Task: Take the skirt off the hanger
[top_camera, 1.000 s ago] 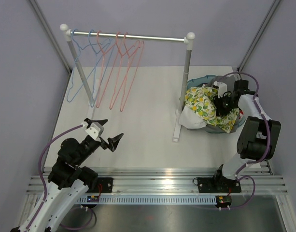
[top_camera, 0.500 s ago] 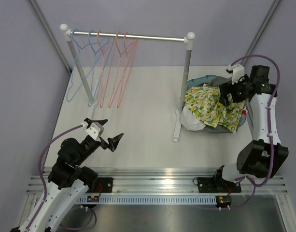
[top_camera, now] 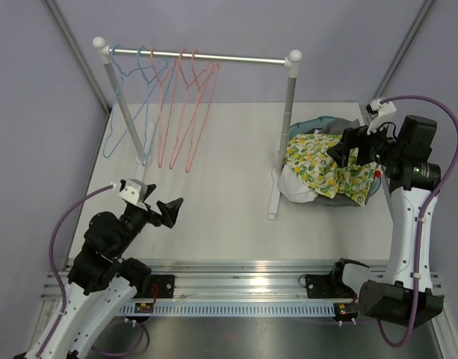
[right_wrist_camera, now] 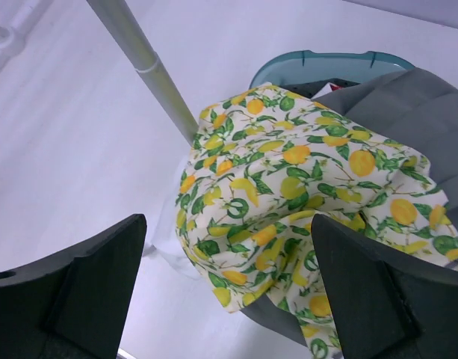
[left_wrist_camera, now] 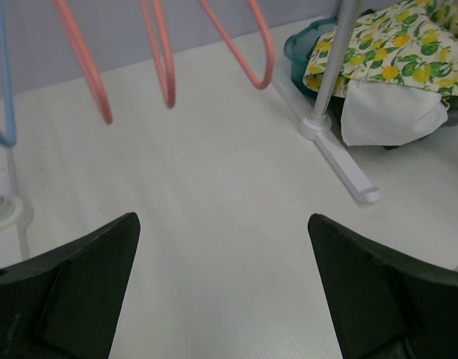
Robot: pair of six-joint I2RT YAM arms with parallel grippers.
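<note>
The skirt (top_camera: 318, 166), a lemon-print cloth with a white lining, lies heaped in the teal basket (top_camera: 306, 124) at the right, off any hanger. It also shows in the right wrist view, skirt (right_wrist_camera: 288, 187), and at the top right of the left wrist view, skirt (left_wrist_camera: 393, 45). Bare pink hangers (top_camera: 187, 112) and blue hangers (top_camera: 131, 105) hang on the rail. My right gripper (top_camera: 343, 146) hovers open above the skirt, right gripper (right_wrist_camera: 229, 219) holding nothing. My left gripper (top_camera: 160, 205) is open over bare table, left gripper (left_wrist_camera: 222, 218) empty.
The white clothes rack has a right post (top_camera: 288, 112) and a floor foot (top_camera: 273, 203) just left of the basket. A grey garment (right_wrist_camera: 408, 97) lies in the basket beside the skirt. Pink hanger bottoms (left_wrist_camera: 165, 82) hang ahead of the left gripper.
My right gripper opened, let go of the skirt in the basket and lifted away up and to the right. The left arm shifted slightly left.
</note>
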